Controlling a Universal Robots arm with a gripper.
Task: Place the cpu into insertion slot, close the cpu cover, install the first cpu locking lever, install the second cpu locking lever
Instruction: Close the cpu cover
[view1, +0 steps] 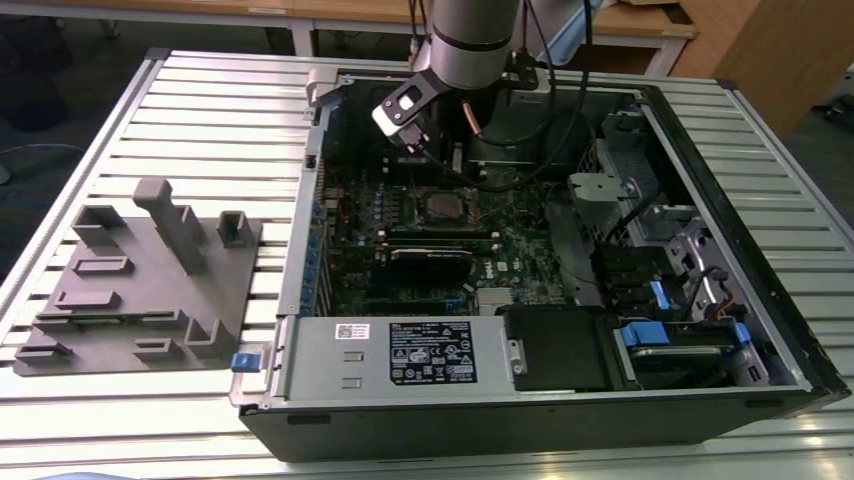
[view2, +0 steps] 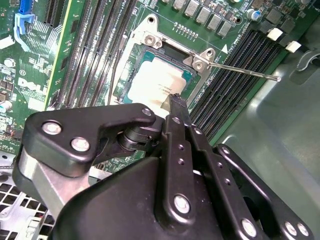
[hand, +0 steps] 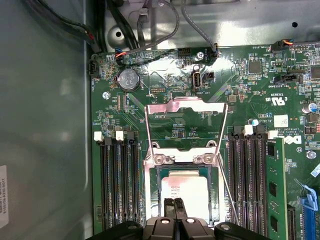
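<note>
Dull silver-grey square cpu seated on green motherboard. Thin silvery metal-frame cpu cover stands open. Black gripper, fingertips together, over cpu's edge. Black memory slots flank the cpu.

A silver bench of ribbed aluminium slats is spread across the exterior view, its grooves running from that view's left to its right. Bright glare is thrown back by the slats along the near edge. Beyond the bench, a dark grey floor is seen, on which light wooden tables with white legs are set. A tall panel of brown wood is placed at the exterior view's upper right.
</note>
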